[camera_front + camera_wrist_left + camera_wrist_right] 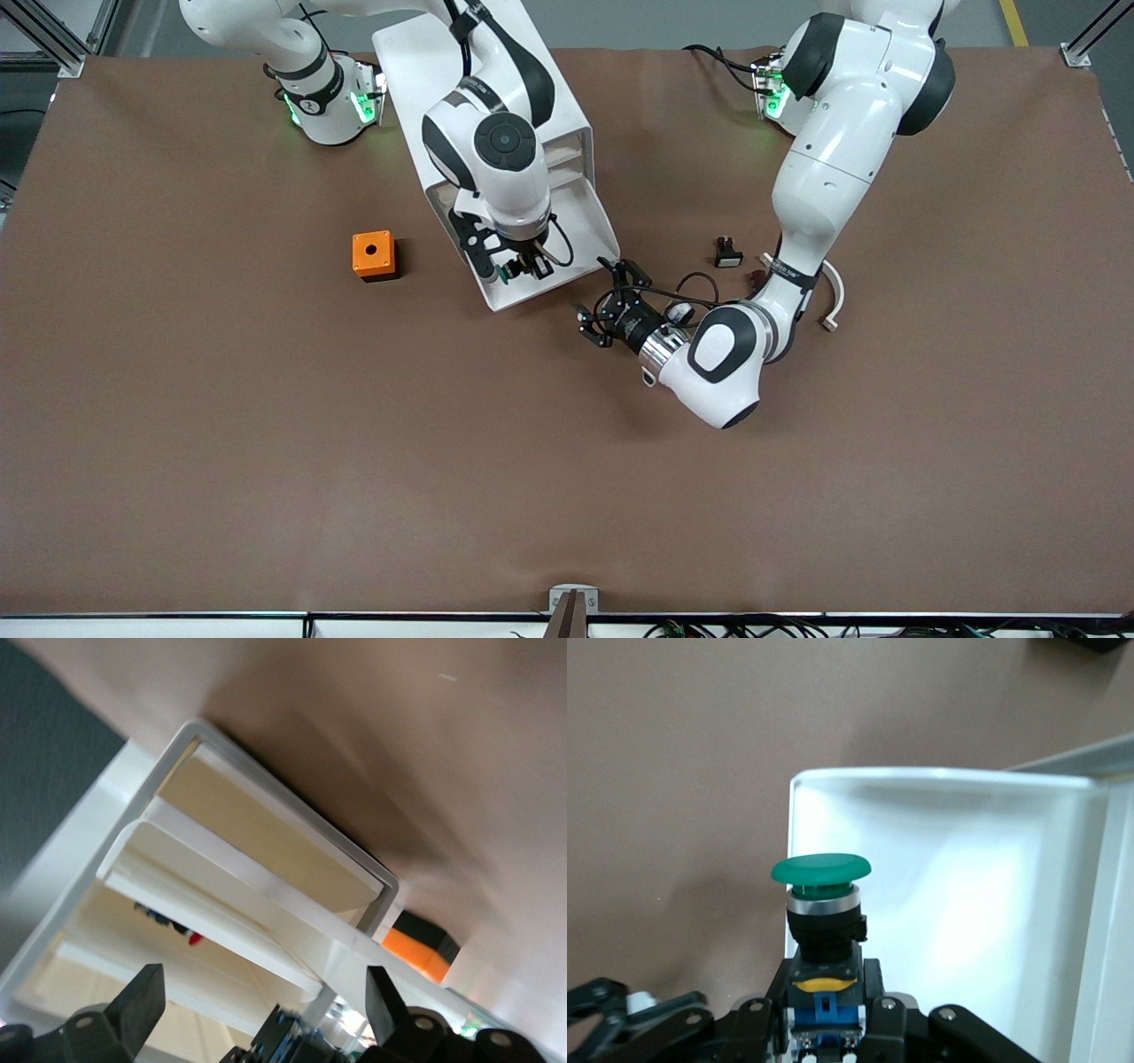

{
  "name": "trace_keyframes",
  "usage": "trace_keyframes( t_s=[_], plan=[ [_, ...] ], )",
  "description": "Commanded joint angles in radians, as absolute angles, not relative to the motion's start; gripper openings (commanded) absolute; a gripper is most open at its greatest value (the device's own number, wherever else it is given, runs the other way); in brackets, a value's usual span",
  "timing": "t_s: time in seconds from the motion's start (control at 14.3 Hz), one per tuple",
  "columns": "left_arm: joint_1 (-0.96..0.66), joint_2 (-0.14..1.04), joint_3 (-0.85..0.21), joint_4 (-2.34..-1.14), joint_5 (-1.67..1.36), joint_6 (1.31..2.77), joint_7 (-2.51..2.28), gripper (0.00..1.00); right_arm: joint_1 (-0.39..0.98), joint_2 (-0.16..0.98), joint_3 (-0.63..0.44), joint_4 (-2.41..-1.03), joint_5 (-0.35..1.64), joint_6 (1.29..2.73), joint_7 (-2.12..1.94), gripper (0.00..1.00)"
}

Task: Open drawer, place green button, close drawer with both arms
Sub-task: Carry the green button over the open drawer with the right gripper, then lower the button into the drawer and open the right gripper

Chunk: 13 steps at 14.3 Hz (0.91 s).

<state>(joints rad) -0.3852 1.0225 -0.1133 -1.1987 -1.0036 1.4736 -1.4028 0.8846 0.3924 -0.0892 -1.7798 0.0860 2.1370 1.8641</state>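
The button (821, 904) has a round green cap, a silver collar under it, a black barrel and a blue-and-yellow base. I see it on its side between the right gripper (824, 1010) fingers, which are clamped on the base. In the front view the right gripper (523, 266) hangs over the pulled-out drawer (567, 226), with the button (507, 273) just above the drawer's front corner. The right wrist view shows the white drawer floor (966, 904) directly past the cap.

The right arm (496, 151) reaches down from its base over the white cabinet (496, 80), wrist pointing straight down.

The left arm (824, 177) bends low, forearm nearly level with the table (266, 443). The left gripper (607, 306) sits at about 4 o'clock from the drawer front, just beside it, fingers spread wide and holding nothing. The left wrist view confirms both fingers (142, 1001) apart, facing the cabinet's open shelves.

An orange box (373, 255) lies at 9 o'clock from the drawer. A small black-and-white switch part (727, 252) lies at 3 o'clock, near the left forearm.
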Motion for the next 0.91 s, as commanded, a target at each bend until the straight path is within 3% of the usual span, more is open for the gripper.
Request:
trace_keyframes(
  t_s=[0.0,0.28,0.77,0.84],
  plan=[
    [-0.396,0.983,-0.104,-1.172,-0.909,1.508,-1.246,0.99,0.936,0.405,-0.101,-1.805,0.089,2.213,1.956,0.00],
    [-0.405,0.914,-0.103,-1.173,-0.747,1.649,-1.016,0.99,0.992,0.462,-0.100,-1.795,0.089,2.273,2.008,0.00],
    [-0.425,0.859,-0.107,-1.177,-0.514,1.919,-0.980,0.99,1.051,0.466,-0.098,-1.789,0.129,2.270,2.029,0.00],
    [-0.426,0.858,-0.109,-1.177,-0.497,1.945,-0.982,0.99,1.051,0.468,-0.098,-1.787,0.135,2.267,2.031,0.06]
  ],
)
